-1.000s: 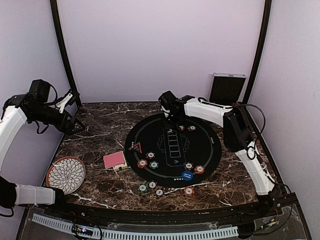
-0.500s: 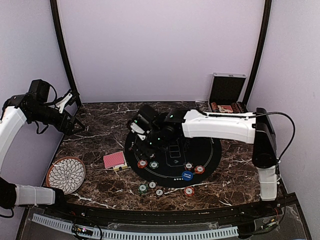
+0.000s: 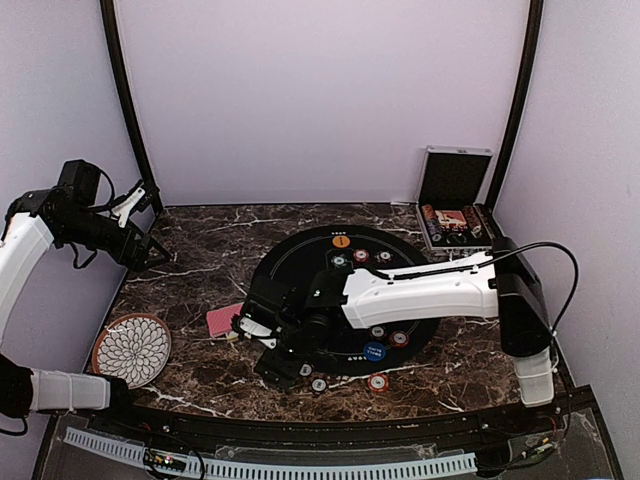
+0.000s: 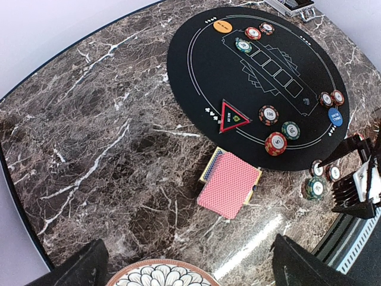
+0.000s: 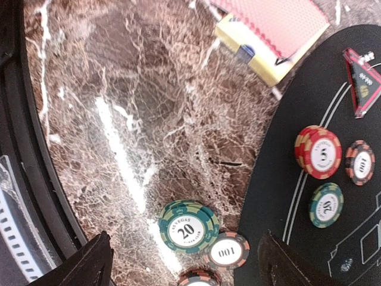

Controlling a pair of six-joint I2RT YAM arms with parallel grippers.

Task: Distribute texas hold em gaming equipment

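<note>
The red-backed card deck (image 3: 226, 318) lies on the marble just left of the black round mat (image 3: 415, 290); it also shows in the left wrist view (image 4: 229, 185) and the right wrist view (image 5: 268, 21). My right gripper (image 3: 258, 348) is open and empty, low over the mat's near-left edge. A green chip stack (image 5: 188, 226) and a "100" chip (image 5: 226, 251) lie between its fingers. A red "5" stack (image 5: 318, 152) sits on the mat. An orange disc (image 3: 341, 241) and a blue disc (image 3: 374, 351) lie on the mat. My left gripper (image 3: 150, 250) is open and empty, raised at far left.
A white flower-patterned plate (image 3: 131, 348) sits front left. An open chip case (image 3: 455, 215) stands at the back right. A red triangle marker (image 4: 234, 116) lies on the mat's left side. Several more chips lie on the mat and at its front edge.
My right arm has swept from the mat's far side across to its near-left edge, over the chips off the mat. The left arm has not moved.
</note>
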